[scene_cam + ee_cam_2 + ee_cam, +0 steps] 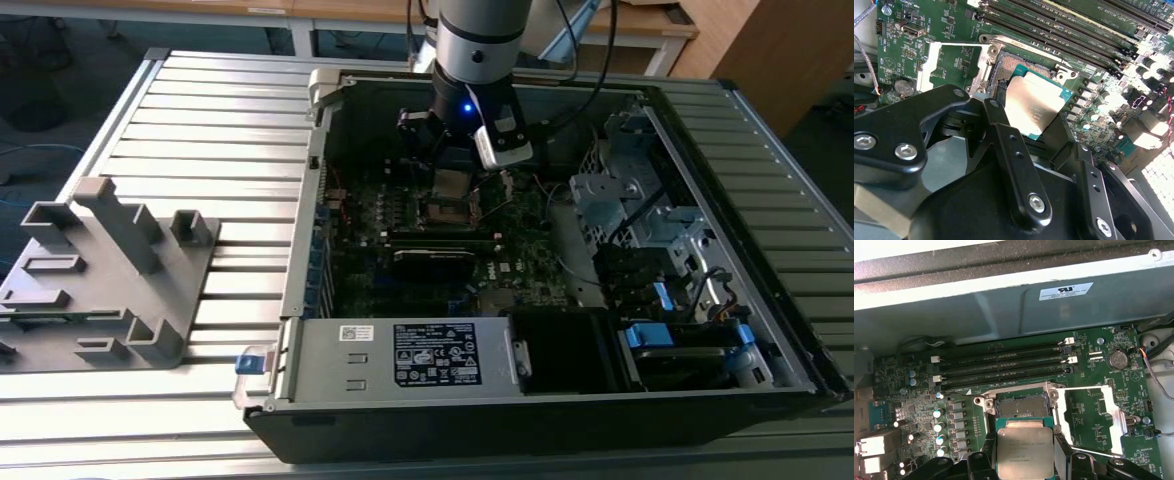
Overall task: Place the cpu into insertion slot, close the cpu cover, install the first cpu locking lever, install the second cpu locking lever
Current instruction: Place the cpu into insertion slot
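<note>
My gripper (455,168) hangs inside the open computer case over the motherboard and is shut on the cpu (1024,452), a flat square chip with a dull silver top. In both wrist views the chip (1033,104) sits between the two black fingers (998,116), held a little above and just to one side of the insertion slot (1019,405), whose contact field lies bare. The cpu cover (1115,412), a thin silvery frame with an open window, is swung open and stands tilted up off the board beside the slot (1019,64). The cover (934,64) shows there too.
Long memory slots (1004,365) run beside the socket, with capacitors (939,427) on its other side. The case wall (1004,310) rises behind the board. Drive bays and cables (641,220) fill the exterior view's right. A grey fixture (107,270) stands on the table outside the case.
</note>
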`<state>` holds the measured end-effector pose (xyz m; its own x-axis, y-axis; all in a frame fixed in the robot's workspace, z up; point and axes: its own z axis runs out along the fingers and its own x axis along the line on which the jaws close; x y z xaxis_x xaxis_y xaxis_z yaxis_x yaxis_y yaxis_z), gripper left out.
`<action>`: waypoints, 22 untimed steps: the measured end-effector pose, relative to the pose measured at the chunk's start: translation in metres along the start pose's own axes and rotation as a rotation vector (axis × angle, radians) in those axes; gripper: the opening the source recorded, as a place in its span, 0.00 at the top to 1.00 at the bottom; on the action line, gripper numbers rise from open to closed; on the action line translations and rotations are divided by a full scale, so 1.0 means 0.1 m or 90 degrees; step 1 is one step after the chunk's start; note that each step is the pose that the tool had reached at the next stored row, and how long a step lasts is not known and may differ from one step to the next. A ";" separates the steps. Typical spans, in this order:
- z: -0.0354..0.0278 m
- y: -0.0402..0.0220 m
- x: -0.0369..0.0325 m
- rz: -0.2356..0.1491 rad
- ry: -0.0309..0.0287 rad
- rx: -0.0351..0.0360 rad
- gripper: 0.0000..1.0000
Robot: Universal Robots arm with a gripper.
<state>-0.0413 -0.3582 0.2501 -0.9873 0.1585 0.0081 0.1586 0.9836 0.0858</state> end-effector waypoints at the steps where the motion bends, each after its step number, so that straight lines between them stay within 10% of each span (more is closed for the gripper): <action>1: 0.000 0.000 0.000 0.000 0.0000 0.0000 0.46; 22: 0.006 -0.001 0.000 0.038 -0.0033 -0.0003 0.46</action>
<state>-0.0412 -0.3582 0.2495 -0.9762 0.2167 0.0080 0.2165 0.9725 0.0859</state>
